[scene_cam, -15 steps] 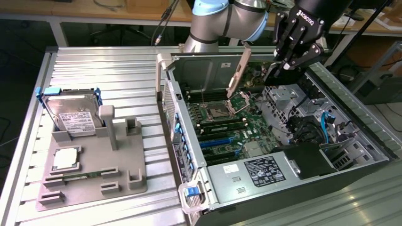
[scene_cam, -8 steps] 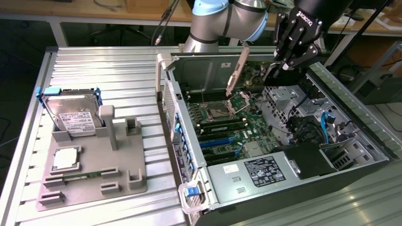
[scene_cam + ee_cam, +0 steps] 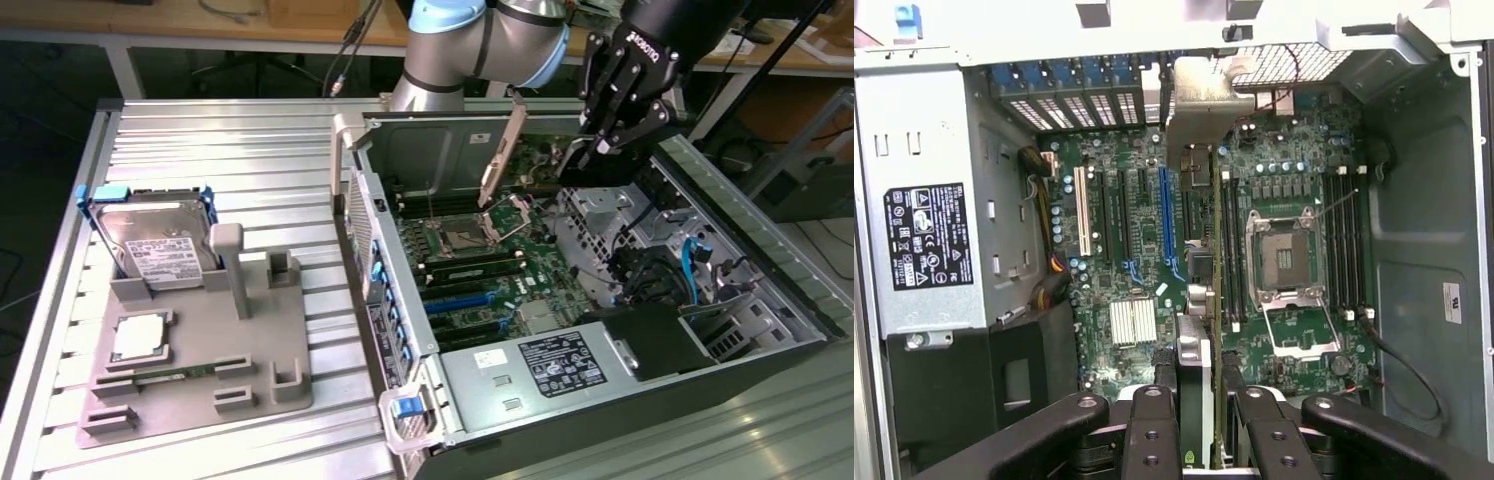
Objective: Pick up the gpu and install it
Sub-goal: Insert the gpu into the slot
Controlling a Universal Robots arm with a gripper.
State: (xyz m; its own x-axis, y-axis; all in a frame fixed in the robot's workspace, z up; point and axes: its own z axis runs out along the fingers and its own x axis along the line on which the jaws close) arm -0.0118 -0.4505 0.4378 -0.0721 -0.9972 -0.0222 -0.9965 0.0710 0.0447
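right now the gpu [image 3: 501,150] [image 3: 1197,270] hangs in the air over the open computer case [image 3: 427,150] [image 3: 1424,200], not seated in any slot. the gripper [image 3: 597,150] [image 3: 1199,420] is clenched on it: in the wrist view the black fingers [image 3: 1152,420] press in on both sides of the thin card, which is seen edge-on. its silver bracket [image 3: 502,140] [image 3: 1199,100] is at the end away from the gripper, and in the exterior view it stands up tilted above the case's rim.

seen from the wrist, the card's edge lies over the green motherboard [image 3: 487,270] [image 3: 1124,240], between the long blue slot [image 3: 1166,210] and the open cpu socket [image 3: 467,235] [image 3: 1284,260]. how high it is above the board i cannot tell.

the power supply [image 3: 561,365] [image 3: 924,235], with its black label, fills one end of the case.

on the exterior view's left, well apart from the case, a grey holder [image 3: 267,360] sits on the ribbed metal table [image 3: 200,140]. a silver hard drive [image 3: 160,250] with a white label leans upright in the holder, and a small square silver-topped chip [image 3: 140,338] lies flat in it just beside the drive
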